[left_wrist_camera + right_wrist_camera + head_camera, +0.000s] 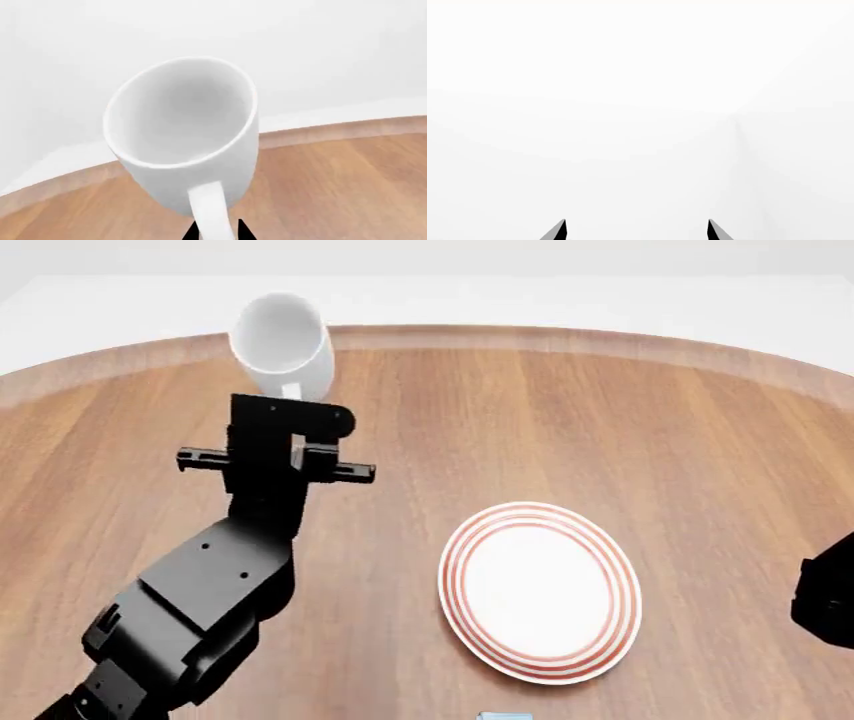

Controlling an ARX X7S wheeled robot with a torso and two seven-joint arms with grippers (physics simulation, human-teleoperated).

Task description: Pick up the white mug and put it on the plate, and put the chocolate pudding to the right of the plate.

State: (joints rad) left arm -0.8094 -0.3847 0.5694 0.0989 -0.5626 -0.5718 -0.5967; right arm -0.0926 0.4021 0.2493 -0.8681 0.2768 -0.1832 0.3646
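Left wrist view: the left end effector [217, 234] is clamped on the loop handle of the white mug [183, 132], its 2 black fingertips [243, 231] showing on either side of the handle at the frame's edge. The mug is held clear of the wooden tabletop [333, 190], tilted so that its open mouth faces the camera and its bare grey-white inside is visible. Behind the mug the tabletop's curved pale rim meets a plain white background.

In the head view the same mug [283, 345] sits at the tip of the left end effector [291, 392], lifted over the far side of the tabletop [601, 420], with the black left arm [214, 590] stretching back toward the camera. The plate [541, 590], round and white with concentric red rings at its rim, lies flat on the tabletop and carries nothing. The mug is well apart from the plate, beyond it and to its left. Just nearer than the plate, at the bottom edge of the view, a sliver of light blue marks the chocolate pudding [505, 716]; most of the carton is cut off by the frame.

To the right of the plate, at the frame's right edge, a dark part of the right arm [830, 605] enters the picture. In the right wrist view the right end effector [636, 230] is spread wide, its 2 black fingertips [557, 232] standing well apart with nothing between them against a blank white background.
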